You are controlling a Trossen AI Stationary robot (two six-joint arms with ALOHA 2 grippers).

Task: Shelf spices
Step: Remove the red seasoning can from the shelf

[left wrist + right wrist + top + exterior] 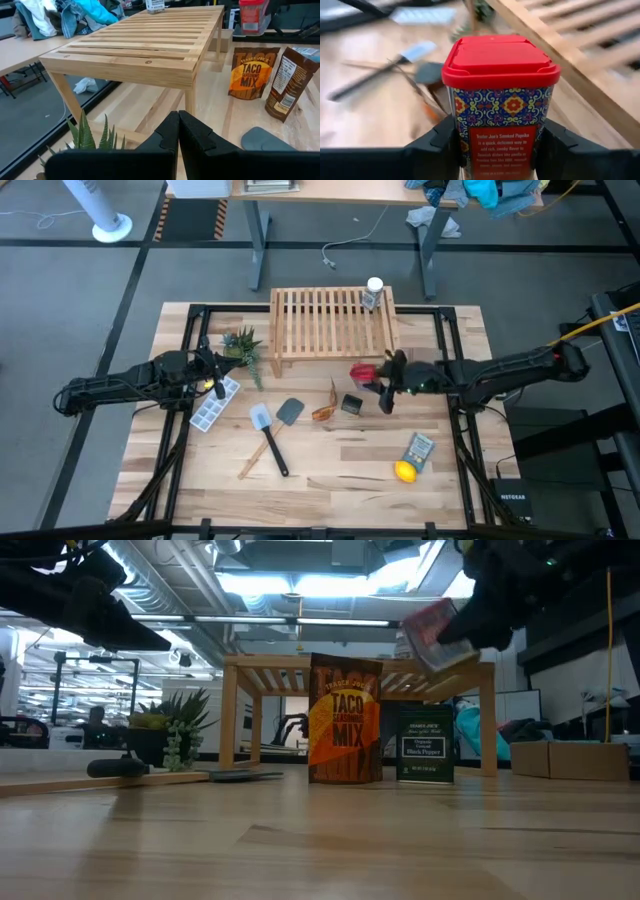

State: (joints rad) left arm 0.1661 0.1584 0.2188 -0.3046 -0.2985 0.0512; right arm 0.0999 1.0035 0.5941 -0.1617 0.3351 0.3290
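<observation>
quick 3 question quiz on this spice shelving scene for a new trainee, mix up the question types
1. True or false: the right gripper is shut on the red-lidded smoked paprika tin.
2. Multiple choice: what already stands on the wooden shelf? A) the taco seasoning mix packet B) the white-capped bottle C) the black pepper box
3. Fill in: the left gripper is ____ and holds nothing.

Key: 1 true, held above the table near the shelf's front right corner. 2 B. 3 shut.
</observation>
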